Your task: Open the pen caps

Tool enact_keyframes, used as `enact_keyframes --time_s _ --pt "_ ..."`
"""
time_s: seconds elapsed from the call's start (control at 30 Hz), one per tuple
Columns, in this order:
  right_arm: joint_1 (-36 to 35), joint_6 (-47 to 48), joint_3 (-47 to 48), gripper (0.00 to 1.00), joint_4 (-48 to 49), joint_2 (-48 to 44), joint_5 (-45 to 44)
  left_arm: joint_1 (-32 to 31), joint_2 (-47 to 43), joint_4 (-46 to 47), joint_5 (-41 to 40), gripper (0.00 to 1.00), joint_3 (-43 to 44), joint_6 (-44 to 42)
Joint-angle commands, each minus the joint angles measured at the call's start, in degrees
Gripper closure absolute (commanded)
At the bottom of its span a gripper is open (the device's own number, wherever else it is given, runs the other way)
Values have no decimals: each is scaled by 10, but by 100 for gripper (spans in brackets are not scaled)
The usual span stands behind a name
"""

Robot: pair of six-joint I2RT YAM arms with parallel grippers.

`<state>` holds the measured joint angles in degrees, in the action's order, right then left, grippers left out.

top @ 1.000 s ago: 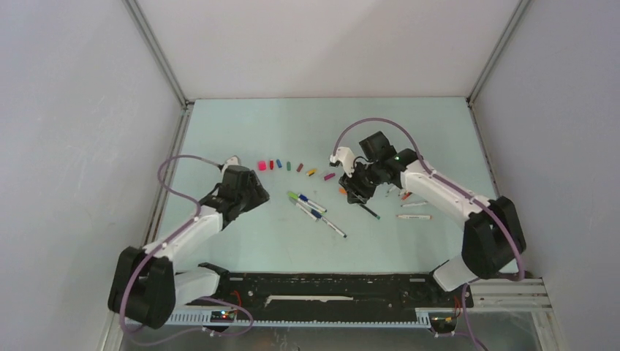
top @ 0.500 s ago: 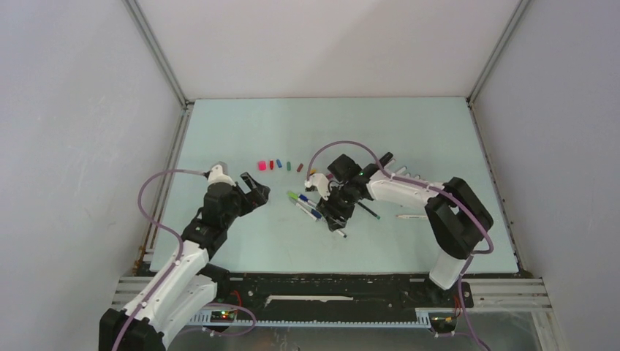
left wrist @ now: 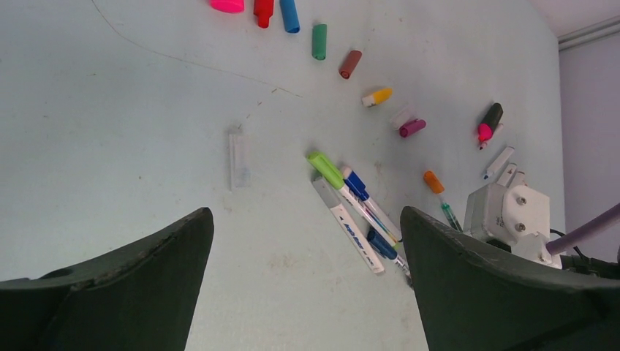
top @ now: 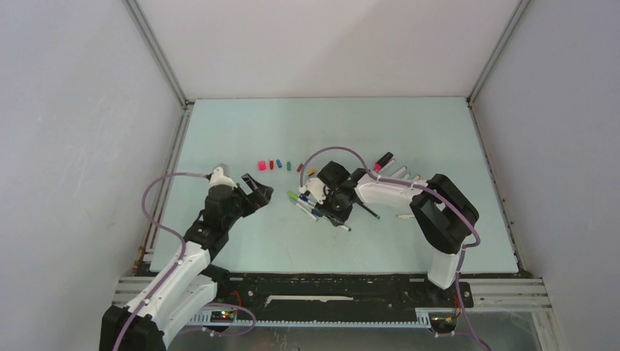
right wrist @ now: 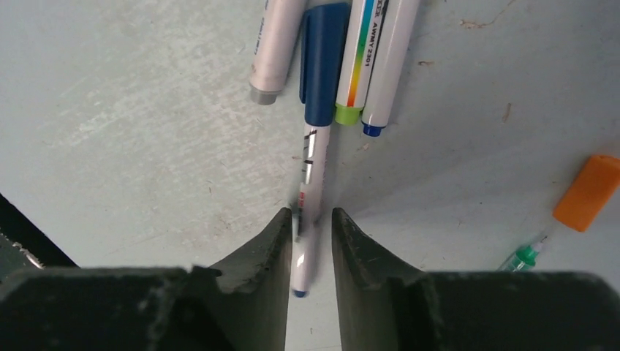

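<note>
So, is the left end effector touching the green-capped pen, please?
Apart: the left wrist view shows a wide gap between the open left end effector and the green-capped pen.

White arms (top: 387, 191); black joints (top: 446, 212); purple cables (top: 333, 148)

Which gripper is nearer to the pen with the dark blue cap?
Right. The right gripper has the pen between its fingers; the left gripper hangs open, well left of it in the top view.

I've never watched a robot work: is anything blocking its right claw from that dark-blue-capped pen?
Nothing visible does. The dark-blue-capped pen lies with its white barrel between the fingers of the right gripper. The neighbouring pens lie beside its cap end, clear of the fingers.
</note>
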<state>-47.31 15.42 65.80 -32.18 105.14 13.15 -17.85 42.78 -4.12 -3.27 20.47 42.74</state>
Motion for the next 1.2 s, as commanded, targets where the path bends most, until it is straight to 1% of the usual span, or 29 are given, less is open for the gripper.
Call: enact_keyframes --time_s 0.0,0.07,0.13,0.2,0.3,0.37,0.5,0.63,0.73,0.83,0.93,1.1,1.17 --pt "-5 -1 13 78 -8 13 -32 4 -1 38 20 0 -18 16" --pt "-3 0 13 85 -11 13 -32 4 0 38 28 0 -20 19" --pt "0 2 13 91 -13 11 -29 4 1 62 37 0 -25 23" --pt "6 1 17 100 -22 6 -22 4 5 78 56 0 -29 29" --pt "18 -1 20 100 -26 -7 -1 4 15 124 90 0 -42 43" --pt "31 -2 22 100 -30 -20 26 4 30 180 121 0 -59 61" --pt "67 -3 23 100 -41 -57 127 3 74 323 174 0 -94 118" --pt "108 -9 22 100 -45 -86 241 -7 122 432 200 0 -111 167" --pt "130 -16 23 100 -43 -95 305 -27 158 490 196 0 -106 199" --pt "140 -22 23 100 -41 -98 342 -56 201 546 180 0 -99 223" --pt "148 -33 23 100 -35 -102 370 -88 239 576 155 2 -80 242" --pt "156 -50 23 100 -27 -100 391 -136 292 605 128 15 -55 264" --pt "159 -54 24 100 -25 -98 395 -150 305 616 114 19 -52 271"
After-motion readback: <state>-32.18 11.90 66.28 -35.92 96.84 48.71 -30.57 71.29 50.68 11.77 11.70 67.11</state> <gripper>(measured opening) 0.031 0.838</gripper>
